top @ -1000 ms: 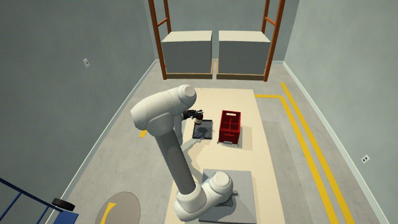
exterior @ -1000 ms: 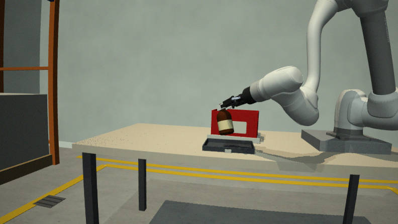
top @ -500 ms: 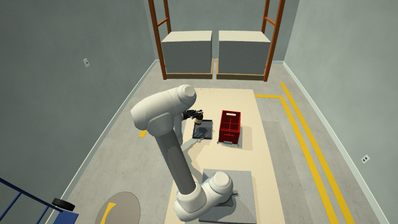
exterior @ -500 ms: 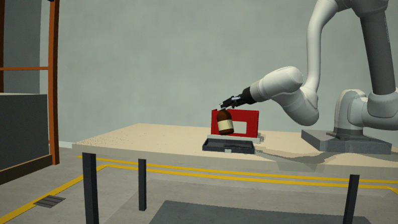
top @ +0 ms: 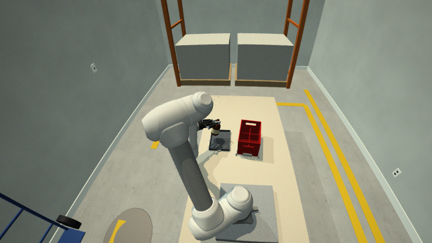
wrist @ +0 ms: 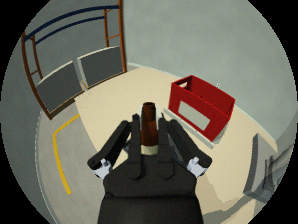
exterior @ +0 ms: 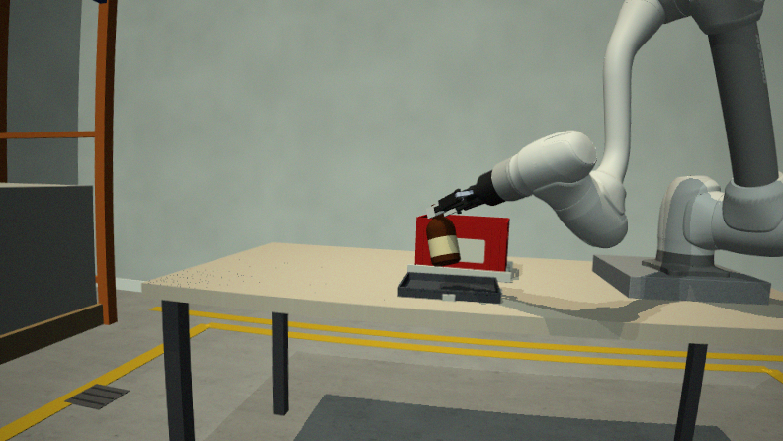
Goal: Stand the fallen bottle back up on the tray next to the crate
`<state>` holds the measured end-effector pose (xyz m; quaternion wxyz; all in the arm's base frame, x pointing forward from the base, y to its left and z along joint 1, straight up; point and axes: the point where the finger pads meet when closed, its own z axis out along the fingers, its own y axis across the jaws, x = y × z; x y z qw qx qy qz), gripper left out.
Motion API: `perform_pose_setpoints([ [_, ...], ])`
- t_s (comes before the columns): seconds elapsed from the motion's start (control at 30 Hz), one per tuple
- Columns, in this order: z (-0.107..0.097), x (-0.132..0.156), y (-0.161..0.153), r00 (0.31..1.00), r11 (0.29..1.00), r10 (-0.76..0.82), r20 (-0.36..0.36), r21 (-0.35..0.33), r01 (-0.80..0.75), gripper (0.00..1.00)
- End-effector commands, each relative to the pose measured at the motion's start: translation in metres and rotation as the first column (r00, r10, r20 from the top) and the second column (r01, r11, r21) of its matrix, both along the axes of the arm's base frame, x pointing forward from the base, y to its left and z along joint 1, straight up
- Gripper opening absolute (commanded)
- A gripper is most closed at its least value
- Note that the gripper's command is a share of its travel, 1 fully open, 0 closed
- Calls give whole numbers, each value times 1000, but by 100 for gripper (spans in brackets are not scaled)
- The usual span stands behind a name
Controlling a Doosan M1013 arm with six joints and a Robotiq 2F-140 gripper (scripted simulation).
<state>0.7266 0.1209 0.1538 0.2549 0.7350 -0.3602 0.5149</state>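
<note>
Bottle lifted above the tray

The hand (exterior: 436, 211) grips the brown bottle (exterior: 442, 241) by its neck — it hangs nearly upright, clear of the tray (exterior: 449, 287), the red crate (exterior: 492, 229) just beyond.

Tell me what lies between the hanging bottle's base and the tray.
Nothing but air, in the exterior view: the bottle hangs from the gripper above the tray.

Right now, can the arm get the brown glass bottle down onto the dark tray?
Probably yes. The pincer grips the brown glass bottle by its neck, hanging above the dark shallow tray; nothing lies between them.
</note>
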Motion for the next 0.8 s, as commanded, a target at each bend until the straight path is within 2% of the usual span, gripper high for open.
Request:
perform_pose_setpoints([
  [0.0, 0, 0, 0, 1000, 1000, 0, 0, 0, 0, 10],
  [0.77, 0, 0, -3, 1000, 1000, 0, 0, 0, 0, 10],
])
